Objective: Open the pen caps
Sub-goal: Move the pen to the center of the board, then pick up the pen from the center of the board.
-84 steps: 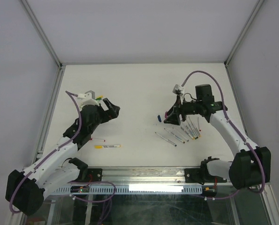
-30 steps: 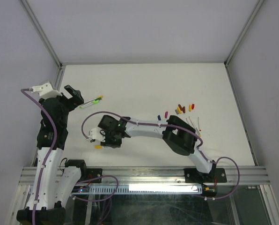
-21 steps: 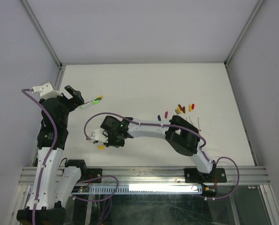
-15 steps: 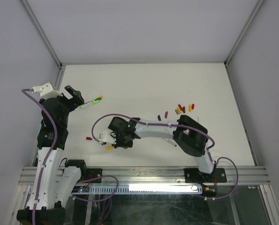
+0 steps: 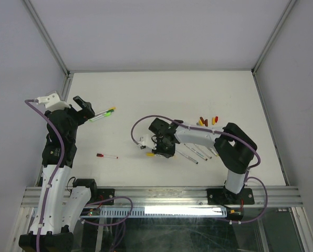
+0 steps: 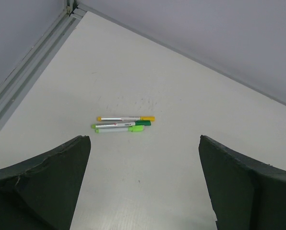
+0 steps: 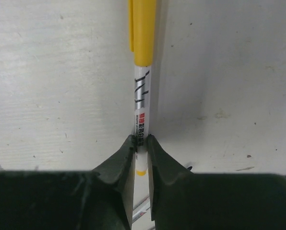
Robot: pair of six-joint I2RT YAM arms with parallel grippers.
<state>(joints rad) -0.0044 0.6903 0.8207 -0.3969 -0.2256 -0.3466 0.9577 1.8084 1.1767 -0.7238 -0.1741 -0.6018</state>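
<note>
My right gripper [image 7: 140, 139] is shut on the white barrel of a pen [image 7: 142, 96], whose yellow cap [image 7: 144, 31] is still on and points away from the fingers. From above, that gripper [image 5: 155, 148] is low over the table's middle with the yellow end [image 5: 150, 154] sticking out. My left gripper [image 6: 143, 191] stands wide open and empty at the far left [image 5: 85, 107], short of three capped pens [image 6: 124, 123] in yellow, dark green and light green. A red-ended pen [image 5: 107, 156] lies alone at the left. Loose pen caps [image 5: 202, 121] lie at the right.
Several thin pens [image 5: 194, 153] lie in a row just right of the right gripper, under its forearm. The right arm's purple cable [image 5: 138, 128] loops over the table. A metal frame rail [image 5: 56, 121] runs along the table's left edge.
The right arm has swung right from the left-centre to the table's middle, carrying the yellow-capped pen. The red-ended pen it was covering now shows. The left arm has risen and moved further left.
</note>
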